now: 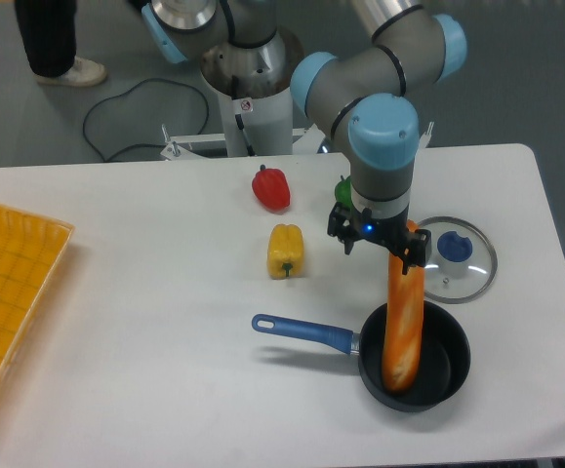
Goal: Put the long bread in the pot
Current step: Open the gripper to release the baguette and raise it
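Observation:
The long bread [403, 331] leans at a slant, its lower end inside the black pot [450, 369] and its upper end sticking well above the rim. The pot's blue handle [302, 332] points left. My gripper [375, 241] hangs just above and to the left of the bread's top. Its jaws are spread wide and open, and the right finger sits close beside the top of the loaf without clamping it.
A glass lid with a blue knob [455, 256] lies right of the gripper, behind the pot. A yellow pepper [285, 250] and a red pepper [271, 187] lie to the left; a green pepper [342, 192] is mostly hidden behind the arm. An orange tray [9, 283] is at the far left.

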`<act>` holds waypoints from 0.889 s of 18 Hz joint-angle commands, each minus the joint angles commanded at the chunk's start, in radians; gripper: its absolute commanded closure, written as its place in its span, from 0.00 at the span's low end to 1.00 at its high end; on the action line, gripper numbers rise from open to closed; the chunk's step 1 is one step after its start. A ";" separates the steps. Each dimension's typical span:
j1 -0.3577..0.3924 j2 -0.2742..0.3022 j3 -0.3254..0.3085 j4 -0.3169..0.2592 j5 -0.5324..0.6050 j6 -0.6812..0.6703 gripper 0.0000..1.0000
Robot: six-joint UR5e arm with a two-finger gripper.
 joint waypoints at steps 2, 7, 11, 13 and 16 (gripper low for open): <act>0.038 0.018 0.002 -0.020 -0.002 0.078 0.00; 0.141 0.034 0.017 -0.074 -0.037 0.308 0.00; 0.201 0.034 0.018 -0.094 -0.035 0.550 0.00; 0.225 0.032 0.020 -0.097 -0.034 0.646 0.00; 0.267 0.026 0.020 -0.112 -0.035 0.712 0.00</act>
